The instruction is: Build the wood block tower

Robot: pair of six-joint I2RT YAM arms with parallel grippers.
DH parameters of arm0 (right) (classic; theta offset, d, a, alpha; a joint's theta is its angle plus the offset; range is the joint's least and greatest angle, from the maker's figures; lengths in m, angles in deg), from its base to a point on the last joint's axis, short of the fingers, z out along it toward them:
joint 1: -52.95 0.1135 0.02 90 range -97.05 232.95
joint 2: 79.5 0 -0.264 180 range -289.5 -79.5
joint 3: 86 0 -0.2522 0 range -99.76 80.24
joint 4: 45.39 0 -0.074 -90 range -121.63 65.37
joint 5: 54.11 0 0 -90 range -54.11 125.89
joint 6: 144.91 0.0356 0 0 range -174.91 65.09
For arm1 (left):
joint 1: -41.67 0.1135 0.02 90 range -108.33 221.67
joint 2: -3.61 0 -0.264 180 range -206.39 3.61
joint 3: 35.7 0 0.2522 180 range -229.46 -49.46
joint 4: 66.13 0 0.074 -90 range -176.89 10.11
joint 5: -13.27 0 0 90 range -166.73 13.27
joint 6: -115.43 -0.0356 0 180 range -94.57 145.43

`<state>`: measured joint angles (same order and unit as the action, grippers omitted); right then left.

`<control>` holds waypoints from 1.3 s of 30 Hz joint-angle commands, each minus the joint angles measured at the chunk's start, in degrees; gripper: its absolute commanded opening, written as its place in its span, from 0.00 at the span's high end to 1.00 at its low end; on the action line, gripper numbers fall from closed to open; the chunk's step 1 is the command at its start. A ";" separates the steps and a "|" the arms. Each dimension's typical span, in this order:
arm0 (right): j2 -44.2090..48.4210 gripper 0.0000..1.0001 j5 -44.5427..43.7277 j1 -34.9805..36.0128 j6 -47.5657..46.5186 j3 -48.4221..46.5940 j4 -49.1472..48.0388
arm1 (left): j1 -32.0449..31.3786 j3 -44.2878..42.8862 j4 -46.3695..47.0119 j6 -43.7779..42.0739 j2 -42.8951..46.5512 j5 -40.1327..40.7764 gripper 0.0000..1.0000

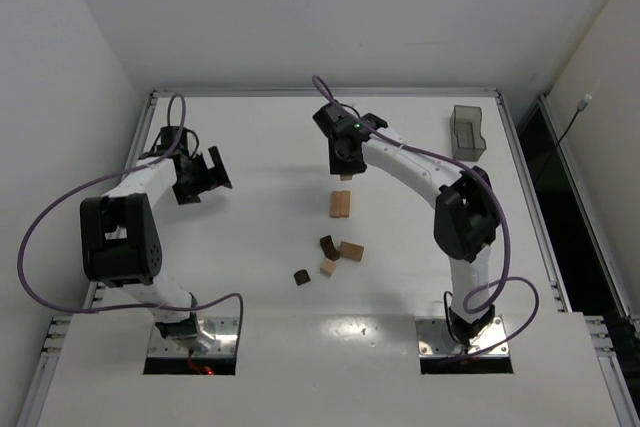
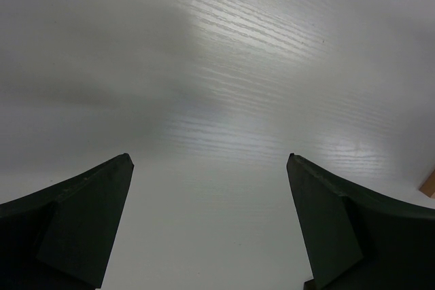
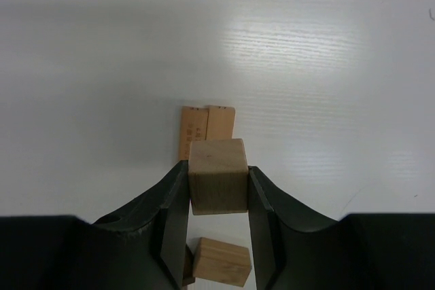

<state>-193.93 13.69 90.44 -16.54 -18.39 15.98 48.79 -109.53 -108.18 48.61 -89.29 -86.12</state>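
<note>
My right gripper (image 1: 343,173) is shut on a light tan wooden cube (image 3: 217,174) and holds it above the table, just behind two tan bars (image 1: 340,204) that lie flat side by side. In the right wrist view the bars (image 3: 206,129) show beyond the cube. Nearer the arms lie a dark brown block (image 1: 327,244), a tan block (image 1: 351,251), a light cube (image 1: 328,267) and another dark brown block (image 1: 301,276). No upright tower shows. My left gripper (image 1: 205,175) is open and empty at the left, over bare table (image 2: 211,157).
A translucent grey bin (image 1: 467,132) stands at the back right. Raised rails run along the table's edges (image 1: 150,147). A tan block (image 3: 221,261) lies below the held cube in the right wrist view.
</note>
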 commanded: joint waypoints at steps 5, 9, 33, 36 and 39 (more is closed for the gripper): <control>-1.06 1.00 8.39 -0.32 3.99 0.37 -0.15 | 0.71 -0.13 0.87 0.46 0.18 0.25 0.04; -2.90 1.00 10.24 -0.32 4.52 0.37 -0.15 | 0.71 -0.13 0.87 0.46 0.18 0.25 0.04; -8.61 1.00 8.40 -1.99 5.05 0.37 -0.15 | 0.71 -0.13 1.40 0.46 -1.40 -0.80 0.04; -9.22 1.00 8.40 -2.52 5.05 0.37 -0.15 | 0.71 -0.13 1.40 0.46 -1.40 -0.81 0.04; -9.23 1.00 8.92 -2.52 4.52 0.37 -0.15 | 0.71 -0.13 1.40 0.46 -1.40 -0.81 0.04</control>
<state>-203.42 22.89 88.30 -12.67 -16.47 16.49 48.79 -109.51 -107.83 48.63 -90.86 -86.21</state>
